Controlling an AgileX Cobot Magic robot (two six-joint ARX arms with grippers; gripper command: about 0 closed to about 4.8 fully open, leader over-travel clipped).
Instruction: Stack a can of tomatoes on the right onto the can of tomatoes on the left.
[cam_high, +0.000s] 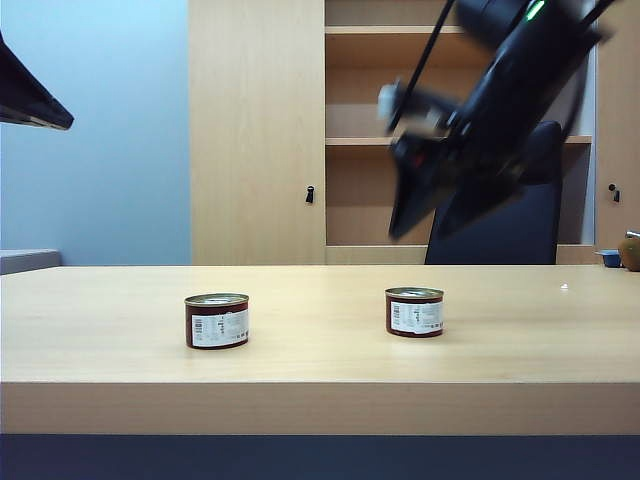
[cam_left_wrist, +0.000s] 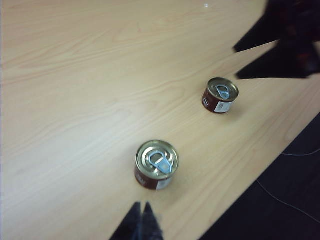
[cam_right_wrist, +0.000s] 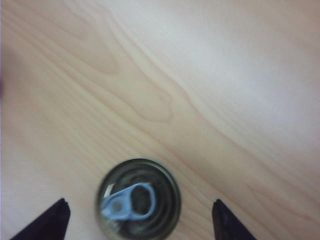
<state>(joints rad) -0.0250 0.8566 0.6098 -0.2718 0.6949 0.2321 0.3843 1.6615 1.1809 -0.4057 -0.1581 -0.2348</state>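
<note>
Exterior: right gripper (cam_high: 420, 215) blurred above right short brown tomato can (cam_high: 414, 311), well apart from left tomato can (cam_high: 216, 320) on pale wooden table (cam_high: 320, 350); left wrist: left gripper (cam_left_wrist: 141, 220) tips together; right wrist: jaws wide astride can, which sits centred between them.

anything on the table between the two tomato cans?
Nothing: only bare table between the left can and the right can, clear in the exterior view; the left wrist view shows the same.
</note>
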